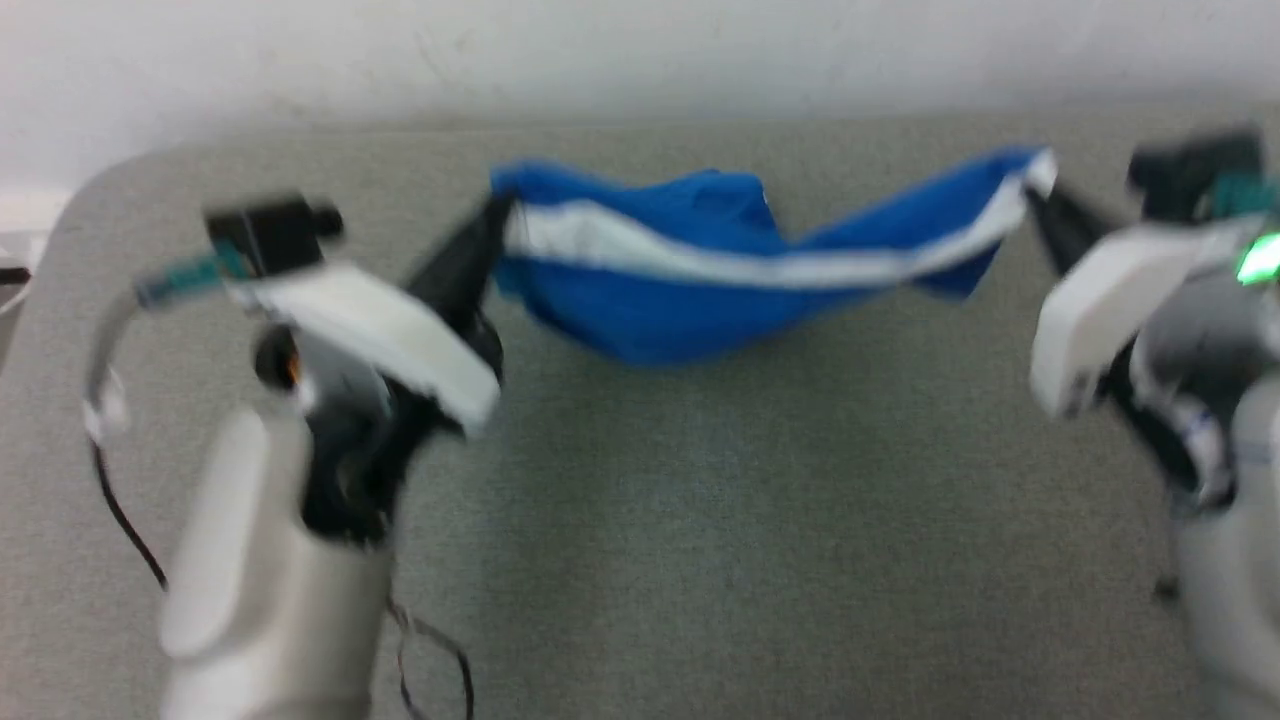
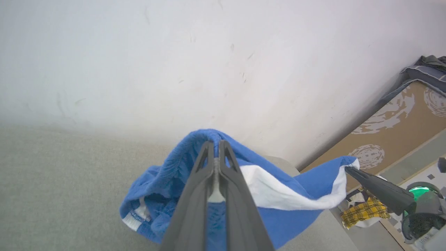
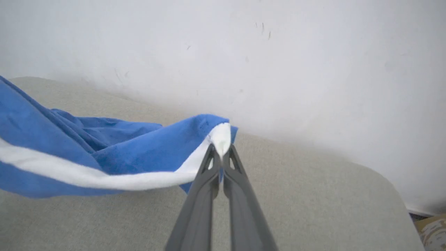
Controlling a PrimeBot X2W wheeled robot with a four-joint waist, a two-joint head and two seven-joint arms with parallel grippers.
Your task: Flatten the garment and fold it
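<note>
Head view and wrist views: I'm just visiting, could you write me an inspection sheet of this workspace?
Surface: grey fabric-covered table.
Job's things: blue garment with white stripe, strung between both claws, sagging, not yet flat.
Clutter: yellow checked cloth on the floor beside the table.
Claws: left claw shut on one end; right claw shut on the white-edged corner.
Cables: black cable hanging by the left arm.
Surroundings: white wall; brown patterned mat.

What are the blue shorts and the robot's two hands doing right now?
garment, held up by two ends, sagging in the middle, not flat or folded.
left gripper, shut on the garment's gathered blue edge.
right gripper, shut on the garment's white-banded corner.
</note>
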